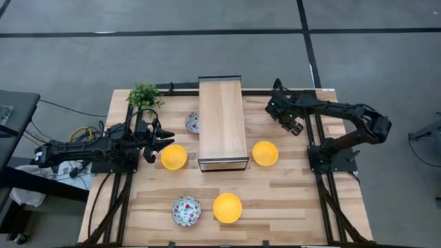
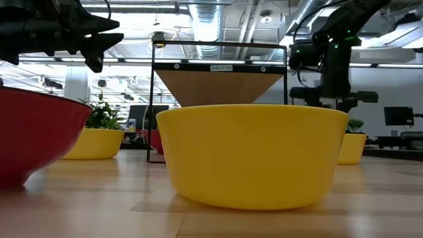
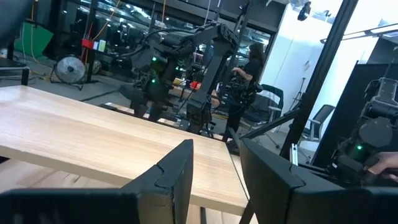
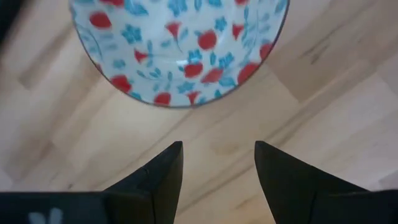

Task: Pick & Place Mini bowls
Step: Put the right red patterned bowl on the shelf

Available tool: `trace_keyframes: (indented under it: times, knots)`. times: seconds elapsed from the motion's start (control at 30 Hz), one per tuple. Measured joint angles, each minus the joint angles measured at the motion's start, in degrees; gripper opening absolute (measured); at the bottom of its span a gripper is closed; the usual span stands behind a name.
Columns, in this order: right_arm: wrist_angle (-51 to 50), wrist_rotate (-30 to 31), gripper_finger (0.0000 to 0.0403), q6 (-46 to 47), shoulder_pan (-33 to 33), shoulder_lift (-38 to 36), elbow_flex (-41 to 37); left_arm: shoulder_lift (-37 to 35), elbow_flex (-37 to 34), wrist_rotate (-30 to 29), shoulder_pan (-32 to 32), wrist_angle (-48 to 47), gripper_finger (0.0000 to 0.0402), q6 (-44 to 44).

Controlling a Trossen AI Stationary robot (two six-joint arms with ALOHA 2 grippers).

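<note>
Three glossy yellow bowls stand on the table: one left of the wooden shelf, one to its right, one near the front edge, filling the low view. A floral bowl sits beside that one, and another peeks out at the shelf's left side. A third floral bowl shows only in the right wrist view, on the table below my open right gripper. My left gripper is open, raised just left of the first yellow bowl.
A long wooden shelf on a black wire frame stands mid-table between the arms. A small green potted plant sits at the far left corner. Bare tabletop lies at the near right. A person stands in the room beyond.
</note>
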Motion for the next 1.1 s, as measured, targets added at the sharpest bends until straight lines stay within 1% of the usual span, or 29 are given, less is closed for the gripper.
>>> trace_keyframes:
  times: [0.13,0.23,0.43,0.83,0.93,1.1]
  knots:
    - [-2.50,3.50,0.0187,2.07,-2.29,-2.06,0.00,0.00,0.00,0.01,0.00,0.01,0.0131,0.00]
    - [-2.48,5.81,0.0187,3.50,-3.78,-2.78,0.00,0.00,0.00,-0.01,0.00,0.01,0.0131,0.00]
    - [-5.47,5.69,0.0187,3.97,-6.61,-0.81,0.00,0.00,0.00,0.01,0.00,0.01,0.0131,0.00]
    - [-5.20,5.48,0.0186,2.43,-8.15,3.03,-0.02,0.00,0.01,-0.02,0.00,0.03,0.0131,-0.02]
    - [-4.99,6.29,0.0176,2.39,-8.30,2.90,0.00,0.00,0.00,0.01,0.00,0.03,0.0131,-0.02]
    - [-4.84,6.61,0.0134,2.38,-9.13,2.91,0.00,-0.01,0.02,0.01,0.00,0.04,0.0131,-0.02]
